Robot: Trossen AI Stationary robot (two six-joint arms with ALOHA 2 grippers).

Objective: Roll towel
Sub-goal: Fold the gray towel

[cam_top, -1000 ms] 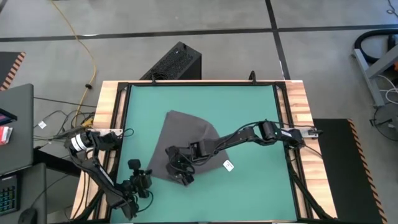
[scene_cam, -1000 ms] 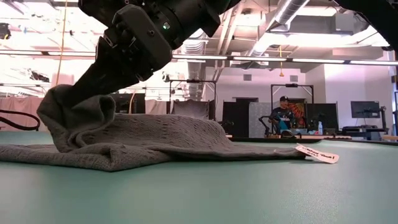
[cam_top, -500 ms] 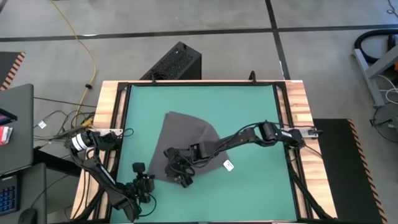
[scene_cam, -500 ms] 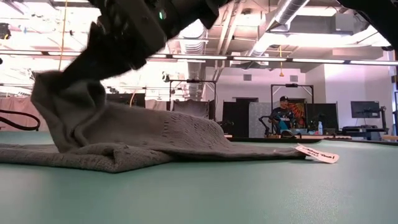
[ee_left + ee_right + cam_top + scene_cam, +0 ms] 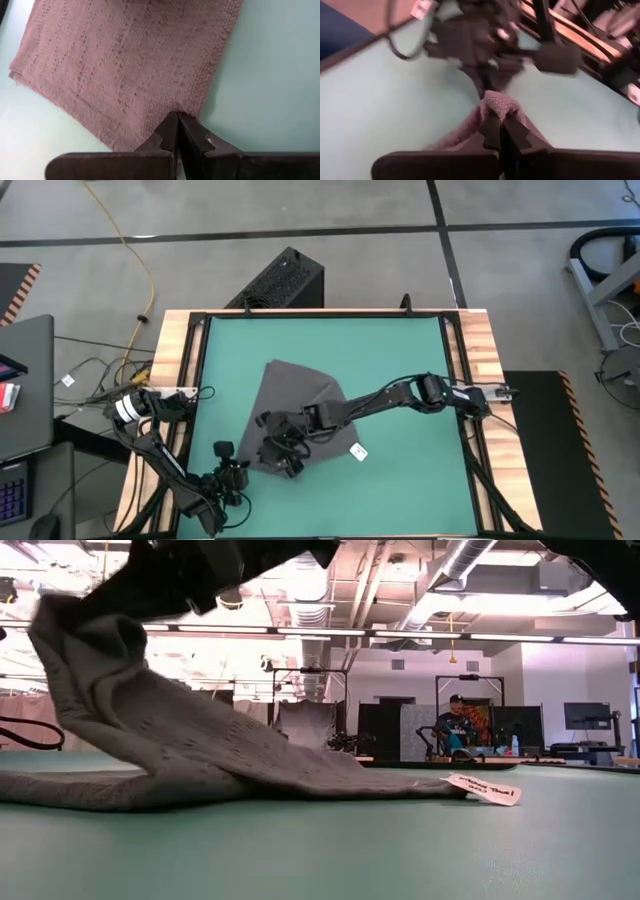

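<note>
The dark grey towel (image 5: 300, 395) lies on the green tabletop (image 5: 400, 360) at its middle. Its white label (image 5: 356, 451) lies at the near right edge and also shows in the low view (image 5: 482, 789). My right gripper (image 5: 285, 458) reaches in from the right and is shut on the towel's near left part, which it holds raised (image 5: 85, 635). The rest of the towel (image 5: 250, 770) lies on the table. My left gripper (image 5: 177, 116) is shut at the towel's near corner (image 5: 165, 107). I cannot tell whether it touches the cloth. My right gripper pinches a bunched fold of the towel (image 5: 500, 102) between its two fingers, at their free ends. The fingers come slanting down from the table's right. The held part is lifted clear and the cloth slopes down from it to the table, fairly taut.
Wooden rails (image 5: 185, 380) frame the green top. A black box (image 5: 280, 280) stands on the floor beyond the far edge. My left arm (image 5: 160, 450) runs along the near left corner. A person (image 5: 455, 725) sits far off in the room.
My right gripper has gone up and a little toward the table's left edge with the towel. The held near left part has risen higher and the cloth below it has drawn out. The label end has slid along the table toward the left.
</note>
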